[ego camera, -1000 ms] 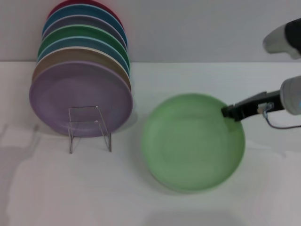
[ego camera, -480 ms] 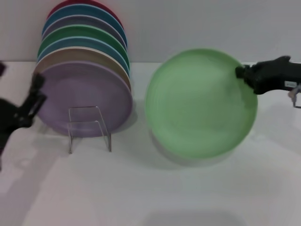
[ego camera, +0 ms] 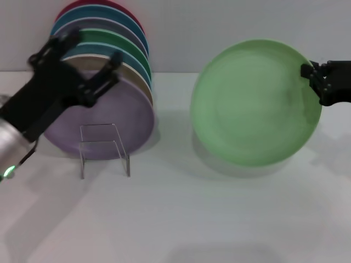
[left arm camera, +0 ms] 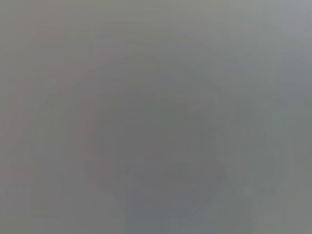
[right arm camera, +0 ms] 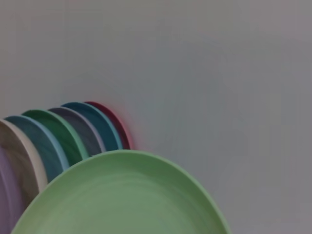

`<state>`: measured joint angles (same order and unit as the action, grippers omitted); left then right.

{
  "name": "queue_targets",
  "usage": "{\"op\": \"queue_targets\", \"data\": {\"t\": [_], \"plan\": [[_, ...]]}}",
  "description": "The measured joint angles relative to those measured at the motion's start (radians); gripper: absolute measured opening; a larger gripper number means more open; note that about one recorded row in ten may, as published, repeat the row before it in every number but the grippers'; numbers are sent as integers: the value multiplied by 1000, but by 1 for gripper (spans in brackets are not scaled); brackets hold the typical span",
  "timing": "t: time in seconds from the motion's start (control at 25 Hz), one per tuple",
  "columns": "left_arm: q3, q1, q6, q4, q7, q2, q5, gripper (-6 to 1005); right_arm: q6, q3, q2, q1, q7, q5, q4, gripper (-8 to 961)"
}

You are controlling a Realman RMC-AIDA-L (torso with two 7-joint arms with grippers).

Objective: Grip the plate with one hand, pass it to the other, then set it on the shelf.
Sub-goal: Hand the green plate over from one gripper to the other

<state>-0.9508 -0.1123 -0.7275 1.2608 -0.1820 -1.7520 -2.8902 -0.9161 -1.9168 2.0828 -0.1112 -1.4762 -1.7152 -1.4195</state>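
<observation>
Head view: right end effector (ego camera: 308, 71) pinches the raised plate's (ego camera: 255, 101) rim; left end effector (ego camera: 90, 57) spread wide.

Pale mint-green plate (ego camera: 255, 101); lilac front plate (ego camera: 104, 118); black right hand (ego camera: 313, 76).

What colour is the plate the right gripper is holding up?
Pale mint green, plain with no pattern. The plate shows best in the head view, pinched at its rim by the right gripper.

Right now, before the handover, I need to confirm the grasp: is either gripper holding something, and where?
The right gripper pinches the plate by its right rim, tilted up. The left gripper is open, holding nothing.
</observation>
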Motion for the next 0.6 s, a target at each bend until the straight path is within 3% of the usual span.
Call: {"op": "queue_targets", "data": {"t": [0.12, 0.16, 0.2, 0.24, 0.36, 0.4, 0.48, 0.56, 0.6], "plan": [[4, -1, 231, 164, 14, 24, 0, 791, 17, 4, 0, 2, -24, 10, 9, 24], [2, -4, 305, 209, 26, 24, 0, 789, 24, 6, 1, 3, -31, 12, 11, 24], [-9, -16, 479, 292, 54, 16, 0, 787, 30, 8, 1, 4, -45, 18, 16, 24], [-9, -16, 479, 292, 54, 16, 0, 785, 30, 8, 1, 4, -45, 18, 16, 24], [-35, -52, 736, 384, 107, -17, 2, 778, 33, 9, 2, 5, -86, 45, 32, 24], [-47, -67, 827, 412, 138, -39, 3, 776, 33, 9, 3, 7, -110, 59, 39, 24], [-61, -79, 895, 436, 176, -66, 4, 772, 32, 9, 3, 9, -120, 65, 43, 24], [-82, -84, 952, 462, 222, -109, 7, 767, 32, 9, 3, 12, -134, 68, 47, 24], [-82, -84, 952, 462, 222, -109, 7, 765, 32, 9, 3, 13, -145, 73, 49, 24]]}}
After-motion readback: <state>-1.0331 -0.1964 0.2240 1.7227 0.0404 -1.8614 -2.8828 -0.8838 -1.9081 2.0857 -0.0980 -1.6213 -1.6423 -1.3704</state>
